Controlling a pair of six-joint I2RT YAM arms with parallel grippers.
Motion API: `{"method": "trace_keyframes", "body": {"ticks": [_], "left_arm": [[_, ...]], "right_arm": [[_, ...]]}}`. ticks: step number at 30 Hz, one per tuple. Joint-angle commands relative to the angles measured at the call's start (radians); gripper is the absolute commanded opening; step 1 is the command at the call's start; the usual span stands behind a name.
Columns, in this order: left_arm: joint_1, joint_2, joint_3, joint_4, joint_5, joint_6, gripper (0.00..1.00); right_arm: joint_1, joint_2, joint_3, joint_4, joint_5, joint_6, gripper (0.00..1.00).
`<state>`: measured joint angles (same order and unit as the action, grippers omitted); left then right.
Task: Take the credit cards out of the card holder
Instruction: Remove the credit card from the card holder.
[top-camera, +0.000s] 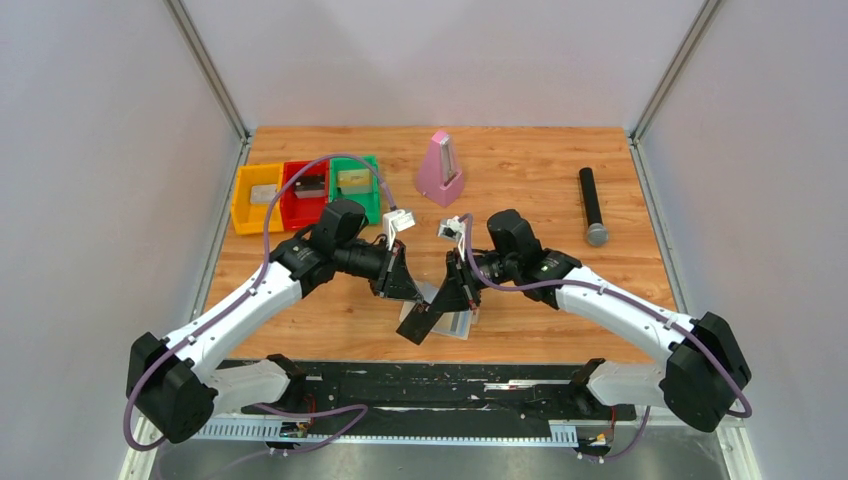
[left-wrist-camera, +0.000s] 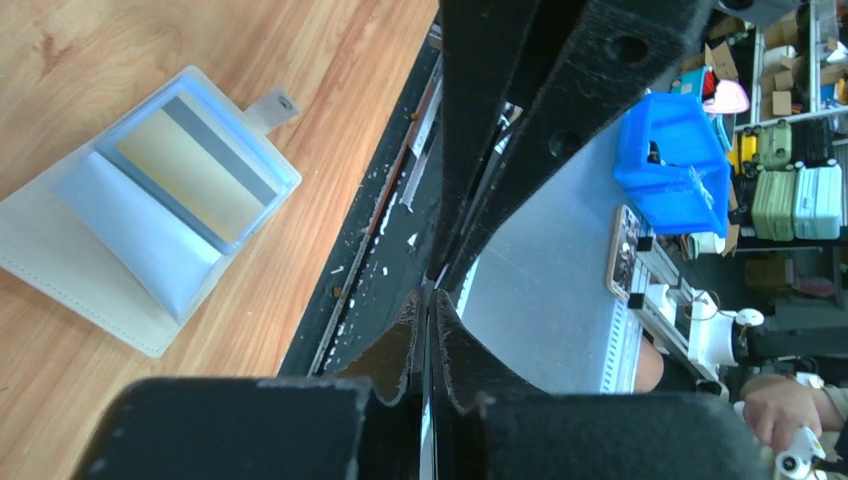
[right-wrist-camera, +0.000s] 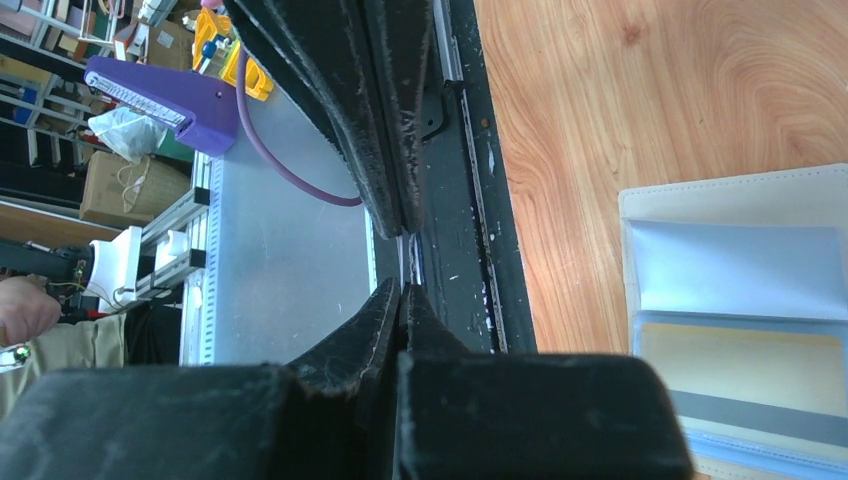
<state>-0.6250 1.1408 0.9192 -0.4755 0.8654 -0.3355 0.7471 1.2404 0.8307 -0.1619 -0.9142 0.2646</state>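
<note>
The card holder (top-camera: 458, 324) lies open on the wood near the front edge, cream outside with pale blue pockets. The yellow-gold credit card (left-wrist-camera: 190, 170) sits in a blue pocket; it also shows in the right wrist view (right-wrist-camera: 740, 366), inside the holder (right-wrist-camera: 720, 195). The dark grey-black card (top-camera: 418, 325) is out of the holder and held tilted above its left side. My left gripper (top-camera: 408, 290) and right gripper (top-camera: 446, 300) meet tip to tip. In the wrist views both the left gripper (left-wrist-camera: 430, 300) and the right gripper (right-wrist-camera: 402, 290) are shut on that card's thin edge.
Yellow (top-camera: 255, 198), red (top-camera: 305, 193) and green (top-camera: 355, 188) bins stand at the back left with small items inside. A pink metronome (top-camera: 440, 168) stands at the back centre. A black microphone (top-camera: 592, 205) lies at the right. A black rail (top-camera: 450, 385) runs along the front edge.
</note>
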Motion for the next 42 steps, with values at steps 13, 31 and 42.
{"method": "trace_keyframes", "body": {"ticks": [13, 31, 42], "left_arm": [[0.027, -0.035, -0.092, 0.277, -0.113, -0.249, 0.0], [0.056, -0.209, -0.344, 0.783, -0.322, -0.704, 0.0], [0.055, -0.222, -0.292, 0.635, -0.252, -0.588, 0.36]], "right_arm": [[-0.06, -0.053, -0.108, 0.239, 0.104, 0.194, 0.57], [-0.1, -0.096, -0.28, 0.557, 0.106, 0.442, 0.5], [-0.137, -0.116, -0.257, 0.461, -0.007, 0.309, 0.0]]}}
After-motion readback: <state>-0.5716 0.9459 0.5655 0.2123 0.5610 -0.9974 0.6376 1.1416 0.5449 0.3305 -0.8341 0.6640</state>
